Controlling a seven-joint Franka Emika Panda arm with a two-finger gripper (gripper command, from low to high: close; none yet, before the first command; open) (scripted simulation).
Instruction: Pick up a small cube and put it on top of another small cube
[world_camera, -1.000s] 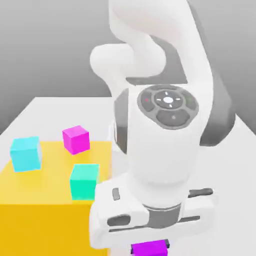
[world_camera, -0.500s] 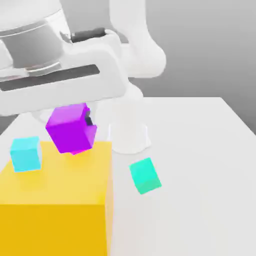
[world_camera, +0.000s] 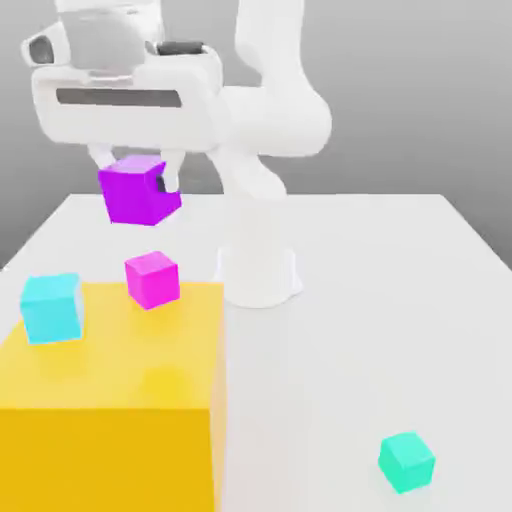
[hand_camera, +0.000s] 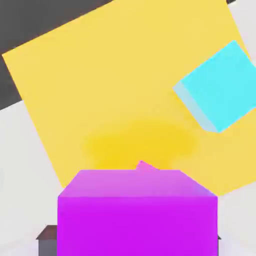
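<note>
My gripper (world_camera: 142, 178) is shut on the small purple-violet cube (world_camera: 138, 192) and holds it in the air at the exterior view's upper left. The pink-magenta cube (world_camera: 152, 279) rests on the far edge of the yellow block (world_camera: 110, 400), a short way below the held cube. In the hand view the purple cube (hand_camera: 137, 212) is large in the foreground, and a pink corner (hand_camera: 146, 166) of the magenta cube peeks out just behind it, over the yellow block (hand_camera: 115, 85).
A light cyan cube (world_camera: 51, 307) sits on the yellow block at the exterior view's left, seen too as the cyan cube (hand_camera: 219, 87) in the hand view. A teal-green cube (world_camera: 407, 462) lies on the white table (world_camera: 380, 300) at the lower right. The arm's white base (world_camera: 259, 268) stands behind the block.
The gripper has risen and moved back with the purple cube, uncovering the magenta cube below it. The teal-green cube has dropped off the block to the table's lower right.
</note>
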